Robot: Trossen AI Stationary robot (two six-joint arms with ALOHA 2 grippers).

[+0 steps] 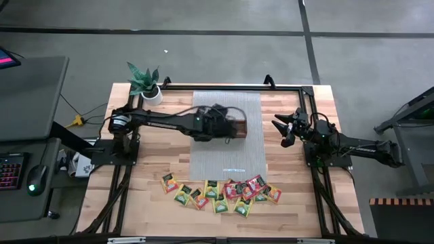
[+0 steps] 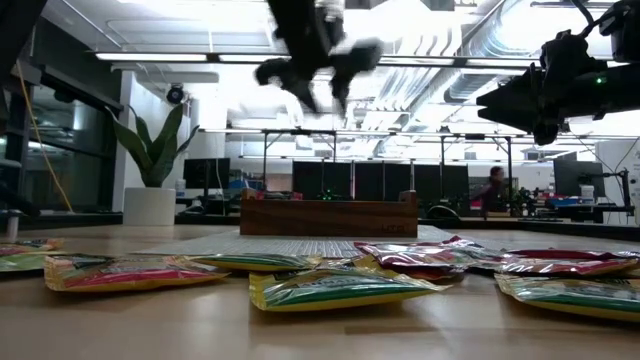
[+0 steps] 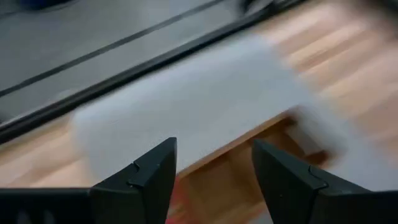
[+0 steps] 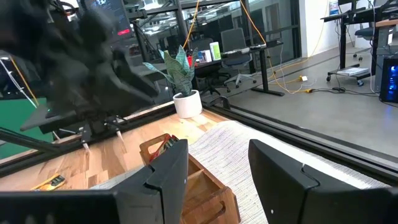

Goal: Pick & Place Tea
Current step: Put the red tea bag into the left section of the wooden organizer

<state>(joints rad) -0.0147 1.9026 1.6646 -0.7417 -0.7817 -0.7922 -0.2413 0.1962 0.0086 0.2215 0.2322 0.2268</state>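
**A:** Starting at the left: the plant (image 1: 144, 83) sits at the table's (image 1: 149, 217) far-left corner, and the left gripper (image 1: 230, 129) hangs above the tray (image 1: 237, 126) on the grey mat (image 1: 227, 152), mid-table. Fingers parted, nothing between them (the wrist view shows only mat and tray edge in the gap).

**B:** And the tea?

**A:** The packets (image 1: 220, 192) lie in a loose row along the near edge, just off the mat's near end, several overlapping. A red scrap shows inside the tray in both wrist views; I can't tell what it is.

**B:** How many?

**A:** Roughly a dozen or more on the table; the overlaps stop an exact count. Red, yellow and green ones are mixed. One tray, one mat, one plant.

**B:** How will they handle?

**A:** Light, thin and crinkly, I'd judge. From the low view they look like puffed foil pouches, glossy, so probably slippery. They should flex rather than break. Best to pinch one by a free edge or corner, picking a packet at the end of the row where nothing lies on it, or two may lift together.

**B:** Right side?

**A:** The right gripper (image 1: 286, 129) waits above the right edge, fingers apart and empty, pointed toward the tray.
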